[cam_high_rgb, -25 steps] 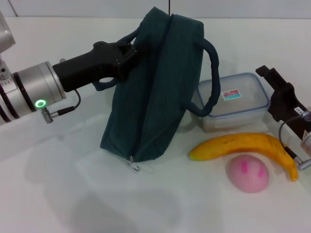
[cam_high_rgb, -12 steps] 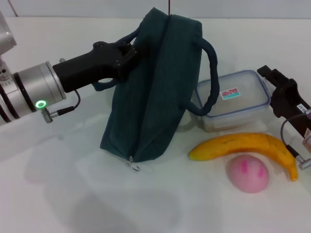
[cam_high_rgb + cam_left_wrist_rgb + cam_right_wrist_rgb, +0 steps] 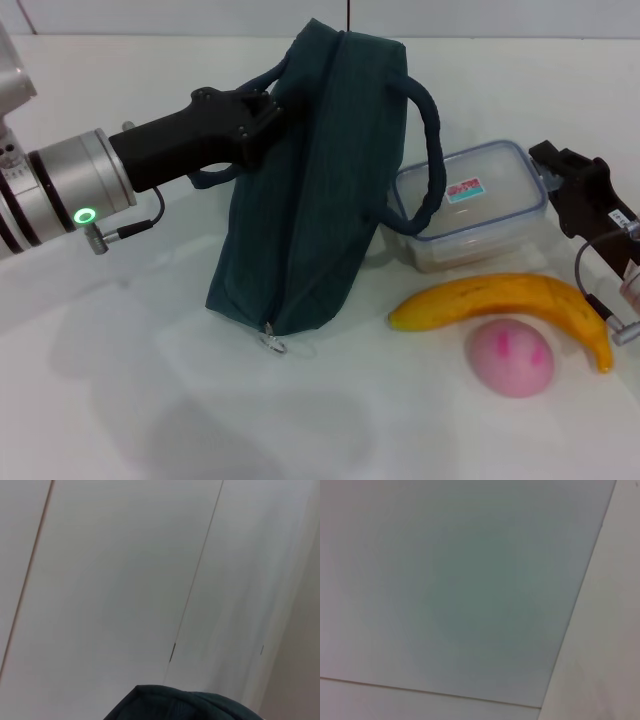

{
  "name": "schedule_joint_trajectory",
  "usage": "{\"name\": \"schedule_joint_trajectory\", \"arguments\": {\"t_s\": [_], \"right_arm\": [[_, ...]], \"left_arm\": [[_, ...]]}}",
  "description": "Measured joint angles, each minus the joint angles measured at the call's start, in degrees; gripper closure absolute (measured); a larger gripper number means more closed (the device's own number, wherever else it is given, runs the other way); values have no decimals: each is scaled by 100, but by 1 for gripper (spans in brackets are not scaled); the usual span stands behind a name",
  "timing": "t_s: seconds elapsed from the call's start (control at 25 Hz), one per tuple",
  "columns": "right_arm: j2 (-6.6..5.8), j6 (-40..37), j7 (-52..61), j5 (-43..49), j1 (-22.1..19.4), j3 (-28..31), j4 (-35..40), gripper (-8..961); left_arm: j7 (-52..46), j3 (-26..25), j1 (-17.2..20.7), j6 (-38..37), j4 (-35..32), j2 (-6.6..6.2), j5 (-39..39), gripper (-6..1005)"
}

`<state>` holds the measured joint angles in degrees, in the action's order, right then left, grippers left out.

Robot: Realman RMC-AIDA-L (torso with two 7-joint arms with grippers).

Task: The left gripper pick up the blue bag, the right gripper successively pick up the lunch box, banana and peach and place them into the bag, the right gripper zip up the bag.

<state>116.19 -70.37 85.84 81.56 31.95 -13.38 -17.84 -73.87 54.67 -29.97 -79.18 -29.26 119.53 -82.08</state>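
Note:
My left gripper (image 3: 266,106) is shut on the upper edge of the blue bag (image 3: 320,200) by its near handle. It holds the bag up and tilted, with the low end and the zipper's ring pull (image 3: 273,342) on the table. A bit of the bag also shows in the left wrist view (image 3: 185,707). My right gripper (image 3: 553,173) is at the right end of the lunch box (image 3: 470,205), which is tipped with that end raised. The bag's other handle hangs over the box's left end. The banana (image 3: 490,298) and the peach (image 3: 510,355) lie in front of the box.
Everything rests on a white table (image 3: 120,400). A wall stands behind it. The right wrist view shows only plain pale surfaces. Loose cables hang by my right wrist (image 3: 600,300) beside the banana's right tip.
The lunch box has shifted a little to the left and its right end has risen at my right gripper. The bag's top has leaned slightly left. The banana and peach have not moved.

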Motion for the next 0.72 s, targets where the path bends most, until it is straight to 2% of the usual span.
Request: {"name": "schedule_joint_trajectory", "arguments": {"t_s": [0.2,0.44,0.72], "right_arm": [[1,16,-21,3,3,7,60,841],[0,-139,-189,350,21,-53,544,857],[0,-1247,-1254,537,-72,14,861,858]], "left_arm": [[-1,9,0,-33,-40,-15,-42,960],[-128,24,-23,-87,-103,-61,-147,960],[-465,-44,10,-341,-177,-81,18,960]]}}
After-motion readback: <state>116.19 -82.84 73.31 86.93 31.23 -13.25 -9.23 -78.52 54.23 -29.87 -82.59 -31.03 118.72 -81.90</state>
